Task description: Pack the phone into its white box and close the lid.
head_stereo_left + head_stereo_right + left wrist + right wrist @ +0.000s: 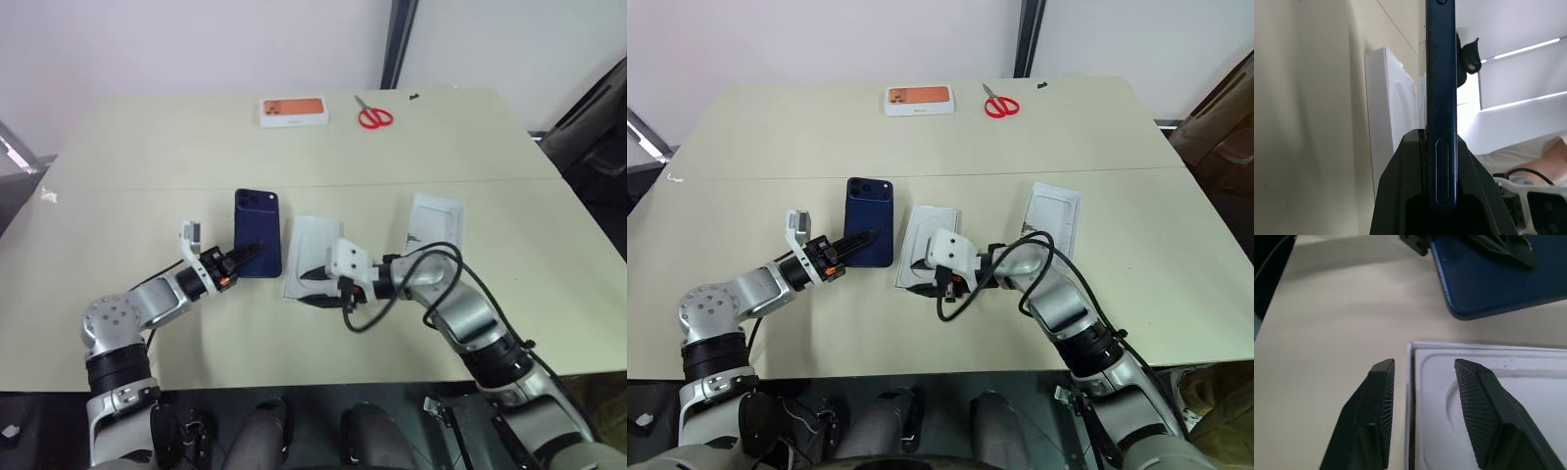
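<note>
Left wrist view: left gripper [1442, 161] clamps the phone [258, 233] by its thin edge, lifted beside the white box [312, 257]. Right wrist view: right gripper [1422, 377], fingers narrowly parted, straddles that box's rim. Far table [147, 137] edge: orange-print box [293, 112], red scissors [373, 116]; lid [432, 221] lies right.

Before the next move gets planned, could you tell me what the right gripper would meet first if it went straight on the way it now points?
The right gripper has its fingers open astride the near edge of the white insert; going straight on, it would probably first meet that insert, though depth is unclear.
</note>
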`<state>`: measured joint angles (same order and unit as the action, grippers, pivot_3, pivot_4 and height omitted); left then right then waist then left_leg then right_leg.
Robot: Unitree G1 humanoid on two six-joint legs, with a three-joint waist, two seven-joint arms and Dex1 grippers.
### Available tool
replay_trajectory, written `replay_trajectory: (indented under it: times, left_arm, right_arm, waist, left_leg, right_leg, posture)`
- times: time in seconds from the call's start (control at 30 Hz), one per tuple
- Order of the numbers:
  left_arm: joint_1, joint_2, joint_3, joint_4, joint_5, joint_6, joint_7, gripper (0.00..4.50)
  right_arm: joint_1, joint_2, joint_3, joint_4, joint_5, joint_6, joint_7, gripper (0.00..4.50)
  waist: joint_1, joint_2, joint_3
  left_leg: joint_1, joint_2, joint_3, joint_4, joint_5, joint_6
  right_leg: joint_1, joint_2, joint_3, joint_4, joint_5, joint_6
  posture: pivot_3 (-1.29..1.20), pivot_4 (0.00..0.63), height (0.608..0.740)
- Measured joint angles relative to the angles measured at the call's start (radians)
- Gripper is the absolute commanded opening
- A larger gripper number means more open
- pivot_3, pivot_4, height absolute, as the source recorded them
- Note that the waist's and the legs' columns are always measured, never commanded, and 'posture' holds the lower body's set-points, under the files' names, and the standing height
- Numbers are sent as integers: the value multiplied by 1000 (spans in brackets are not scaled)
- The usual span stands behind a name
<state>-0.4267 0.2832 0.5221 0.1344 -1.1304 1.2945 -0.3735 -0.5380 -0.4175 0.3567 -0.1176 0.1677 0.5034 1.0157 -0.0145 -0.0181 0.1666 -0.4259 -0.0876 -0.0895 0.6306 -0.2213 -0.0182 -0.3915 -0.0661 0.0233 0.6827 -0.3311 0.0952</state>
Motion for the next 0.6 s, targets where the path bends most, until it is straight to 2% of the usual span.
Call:
replay_trajectory:
  times: [0.03,0.07,0.2,0.3,0.6]
  left_arm:
    - [0,0,0,0,-1,0,0,0]
    - [0,0,0,0,-2,0,0,0]
    - [1,1,1,0,-8,-1,0,0]
    - [1,1,1,0,-12,-3,0,0]
    - [1,2,-1,0,-16,-16,0,0]
  right_arm:
    - [-13,4,-10,7,6,9,-4,206]
    - [-27,5,-18,17,5,9,-14,41]
    - [-69,5,-12,127,-83,-65,-98,41]
    - [-70,-23,64,186,-191,-165,-116,41]
    - [-45,-47,129,149,-232,-268,-8,41]
  waist:
    - [0,0,0]
    - [0,0,0]
    - [4,0,0]
    - [0,0,0]
    - [0,0,0]
  left_leg:
    - [0,0,0,0,0,0]
    - [0,0,0,0,0,0]
    - [0,0,0,0,0,0]
    - [0,0,1,0,0,0]
    - [0,0,1,1,0,0]
  right_leg:
    - [0,0,0,0,0,0]
    - [0,0,0,0,0,0]
    - [0,0,0,0,0,0]
    - [0,0,0,0,0,0]
    - [0,0,0,0,0,0]
  posture:
    - [0,150,734]
    - [0,150,734]
    - [0,150,734]
    - [0,150,734]
    - [0,150,734]
